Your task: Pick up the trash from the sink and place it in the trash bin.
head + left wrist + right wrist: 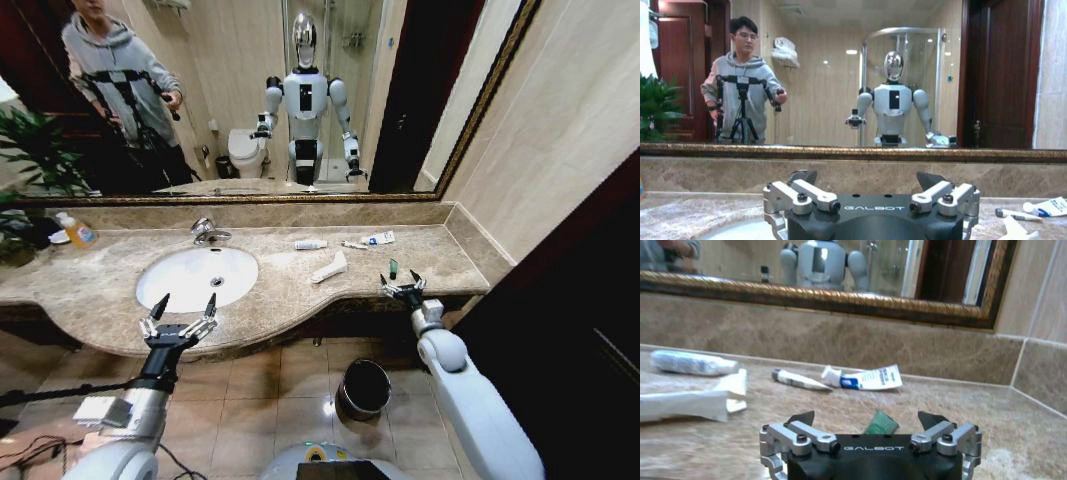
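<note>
Left gripper: the black-fingered left gripper (pixel 183 312) hangs at the near edge of the counter in front of the wide oval white porcelain sink (pixel 170 285), fingers spread wide, holding nothing.
Right gripper: the right gripper (pixel 403 288) sits low over the right near part of the mottled beige marble countertop (pixel 290 295), jaws wide apart and empty, with the tiny green piece (pixel 881 423) just beyond its fingertips.
Trash on the counter: a long flat white packet (pixel 331 268) lies right of the sink; farther back lie a short white tube (pixel 310 244), a thin white tube (pixel 799 380) and a white-and-blue squeezed tube (pixel 867 378), close together near the back wall.
Trash bin: the small round dark metal bin with a shiny rim (pixel 365 388) stands on the tiled floor below the counter, between the two arms.
Far left: an orange-yellow bottle with a white cap (pixel 78 231) stands on the counter by the mirror.
</note>
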Available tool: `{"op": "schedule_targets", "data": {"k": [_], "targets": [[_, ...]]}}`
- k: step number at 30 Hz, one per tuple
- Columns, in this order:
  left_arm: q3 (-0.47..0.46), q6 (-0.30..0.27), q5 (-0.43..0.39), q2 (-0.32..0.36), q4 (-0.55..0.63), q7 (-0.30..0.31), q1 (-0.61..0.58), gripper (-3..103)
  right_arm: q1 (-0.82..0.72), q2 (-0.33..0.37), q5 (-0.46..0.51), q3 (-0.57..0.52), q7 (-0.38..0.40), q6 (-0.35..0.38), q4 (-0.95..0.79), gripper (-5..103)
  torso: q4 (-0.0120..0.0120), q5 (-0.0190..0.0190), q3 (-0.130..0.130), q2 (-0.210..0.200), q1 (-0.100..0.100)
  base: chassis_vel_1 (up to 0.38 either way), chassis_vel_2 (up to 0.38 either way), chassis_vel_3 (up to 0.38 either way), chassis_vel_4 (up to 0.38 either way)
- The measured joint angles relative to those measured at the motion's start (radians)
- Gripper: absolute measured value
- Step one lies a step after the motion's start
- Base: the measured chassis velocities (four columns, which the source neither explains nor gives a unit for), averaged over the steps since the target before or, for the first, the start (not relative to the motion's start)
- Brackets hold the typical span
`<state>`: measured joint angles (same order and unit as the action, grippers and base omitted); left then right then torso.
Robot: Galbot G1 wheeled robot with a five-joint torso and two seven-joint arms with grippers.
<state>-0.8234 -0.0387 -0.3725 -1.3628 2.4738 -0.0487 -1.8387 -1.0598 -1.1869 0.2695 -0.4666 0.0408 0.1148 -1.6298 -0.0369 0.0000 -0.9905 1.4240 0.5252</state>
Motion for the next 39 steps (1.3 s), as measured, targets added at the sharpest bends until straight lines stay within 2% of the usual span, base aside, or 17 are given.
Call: {"op": "schedule_targets", "data": {"k": [3,7,10,11,13,15,16,19,21,22,24,27,30,31,33,34,39], "targets": [[0.000,0.000,0.000,0.000,0.000,0.000,0.000,100,0.020,0.000,0.000,0.006,-0.001,0.000,0.033,102,0.0001,0.0000,0.000,0.000,0.000,0.000,0.000,0.000,0.000],[0.000,0.000,0.000,0.000,0.000,0.000,0.000,100,0.045,-0.005,-0.003,0.012,0.000,0.000,0.083,91,0.0000,0.0000,0.000,0.000,0.000,0.000,0.000,0.000,0.000],[0.000,0.000,0.000,0.000,0.000,0.000,0.000,100,0.049,-0.009,-0.004,0.012,0.000,0.000,0.095,91,0.0000,0.0000,0.000,0.000,0.000,0.000,0.000,0.000,0.000],[0.000,0.000,0.000,0.000,0.000,0.000,0.000,100,0.050,-0.011,-0.004,0.011,0.000,0.000,0.098,84,0.0001,0.0001,0.000,0.000,0.000,0.000,0.000,0.000,0.000],[0.000,0.000,0.000,0.000,0.000,0.000,0.000,100,0.051,-0.013,-0.005,0.010,0.000,0.000,0.100,84,0.0001,0.0000,0.000,0.000,0.000,0.000,0.000,0.000,0.000],[0.000,0.000,0.000,0.000,0.000,0.000,0.000,100,0.056,-0.019,-0.005,0.003,0.000,0.001,0.106,77,0.0000,0.0000,0.000,0.000,0.000,0.000,0.000,0.000,0.000],[0.000,0.000,0.000,0.000,0.000,0.000,0.000,100,0.058,-0.020,-0.005,0.002,-0.001,0.002,0.107,68,0.0000,0.0000,0.000,0.000,0.000,0.000,0.000,0.000,0.000],[0.000,0.000,0.000,0.000,0.000,0.000,0.000,100,0.059,-0.021,-0.005,0.000,-0.002,0.003,0.107,60,0.0000,0.0000,0.000,0.000,0.000,0.000,0.000,0.000,0.000],[0.000,0.000,0.000,0.000,0.000,0.000,0.000,100,0.059,-0.023,-0.005,-0.001,-0.003,0.004,0.107,60,0.0001,0.0000,0.000,0.000,0.000,0.000,0.000,0.000,0.000],[0.000,0.000,0.000,0.000,0.000,0.000,0.000,100,0.059,-0.023,-0.005,-0.002,-0.004,0.004,0.107,52,0.0000,0.0000,0.000,0.000,0.000,0.000,0.000,0.000,0.000],[0.000,0.000,0.000,0.000,0.000,0.000,0.000,100,0.058,-0.025,-0.006,-0.003,-0.004,0.004,0.107,52,0.0000,0.0000,0.000,0.000,0.000,0.000,0.000,0.000,0.000],[0.000,0.000,0.000,0.000,0.000,0.000,0.000,100,0.056,-0.027,-0.007,-0.004,-0.006,0.004,0.107,37,0.0001,0.0000,0.000,0.000,0.000,0.000,0.000,0.000,0.000],[0.000,0.000,0.000,0.000,0.000,0.000,0.000,100,0.056,-0.027,-0.007,-0.005,-0.006,0.004,0.107,37,0.0000,0.0000,0.000,0.000,0.000,0.000,0.000,0.000,0.000],[0.000,0.000,0.000,0.000,0.000,0.000,0.000,100,0.056,-0.027,-0.006,-0.007,-0.007,0.003,0.107,28,0.0000,0.0000,0.000,0.000,0.000,0.000,0.000,0.000,0.000],[0.000,0.000,0.000,0.000,0.000,0.000,0.000,100,0.054,-0.027,-0.005,-0.009,-0.007,0.003,0.104,28,0.0000,0.0000,0.000,0.000,0.000,0.000,0.000,0.000,0.000],[0.000,0.000,0.000,0.000,0.000,0.000,0.000,100,0.051,-0.027,-0.005,-0.012,-0.008,0.000,0.101,22,0.0000,0.0001,0.000,0.000,0.000,0.000,0.000,0.000,0.000],[0.000,0.000,0.000,0.000,0.000,0.000,0.000,100,0.017,-0.019,0.002,-0.031,-0.020,-0.024,0.043,21,0.0000,0.0000,0.000,0.000,0.000,0.000,0.000,0.000,0.000]]}}
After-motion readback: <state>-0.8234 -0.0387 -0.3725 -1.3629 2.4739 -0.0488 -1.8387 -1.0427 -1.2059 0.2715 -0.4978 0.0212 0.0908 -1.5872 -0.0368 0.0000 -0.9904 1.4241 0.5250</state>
